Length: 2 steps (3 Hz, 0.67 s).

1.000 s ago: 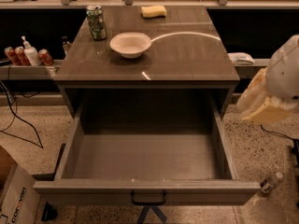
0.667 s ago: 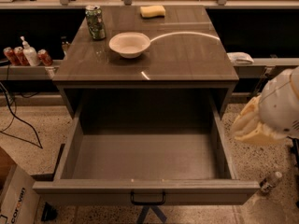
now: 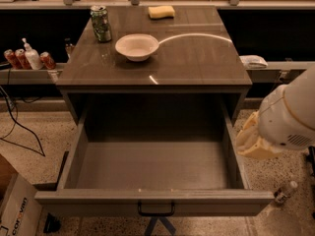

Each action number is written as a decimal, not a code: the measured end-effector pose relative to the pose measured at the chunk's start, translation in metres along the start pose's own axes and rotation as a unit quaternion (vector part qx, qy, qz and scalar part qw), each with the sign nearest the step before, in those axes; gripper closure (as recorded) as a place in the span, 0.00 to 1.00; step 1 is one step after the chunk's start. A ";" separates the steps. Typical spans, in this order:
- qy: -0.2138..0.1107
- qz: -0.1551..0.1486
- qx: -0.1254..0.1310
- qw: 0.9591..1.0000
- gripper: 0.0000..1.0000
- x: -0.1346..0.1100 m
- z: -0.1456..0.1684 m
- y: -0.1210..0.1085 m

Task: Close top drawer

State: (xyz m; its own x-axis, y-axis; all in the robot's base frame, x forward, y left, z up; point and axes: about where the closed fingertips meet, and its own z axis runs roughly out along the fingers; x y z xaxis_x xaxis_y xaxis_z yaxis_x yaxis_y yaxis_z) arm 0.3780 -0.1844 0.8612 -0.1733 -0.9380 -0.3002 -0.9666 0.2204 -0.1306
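Observation:
The top drawer (image 3: 147, 167) of the grey cabinet is pulled far out toward me and is empty. Its flat front panel (image 3: 88, 199) is at the bottom of the view, with a small black bar handle (image 3: 156, 210) at its centre. My arm comes in from the right edge as a white shell with a cream end. The gripper (image 3: 252, 142) is at that cream end, just outside the drawer's right side wall and level with its rim. It does not touch the drawer.
On the cabinet top (image 3: 206, 63) stand a white bowl (image 3: 137, 46), a green can (image 3: 101, 23) and a yellow sponge (image 3: 161, 12). A side shelf on the left holds cans and a bottle (image 3: 29, 58). A cardboard box (image 3: 15, 205) sits bottom left. A small bottle (image 3: 284, 191) lies on the floor at right.
My arm has moved down and a little left, closer to the drawer's right side. The drawer is just as far open.

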 end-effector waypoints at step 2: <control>0.011 -0.009 -0.052 0.999 1.00 0.015 0.075 0.025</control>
State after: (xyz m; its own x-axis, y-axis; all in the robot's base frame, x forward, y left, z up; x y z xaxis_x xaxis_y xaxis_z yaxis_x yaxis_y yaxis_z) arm 0.3653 -0.1727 0.7821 -0.1592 -0.9471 -0.2786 -0.9836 0.1762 -0.0371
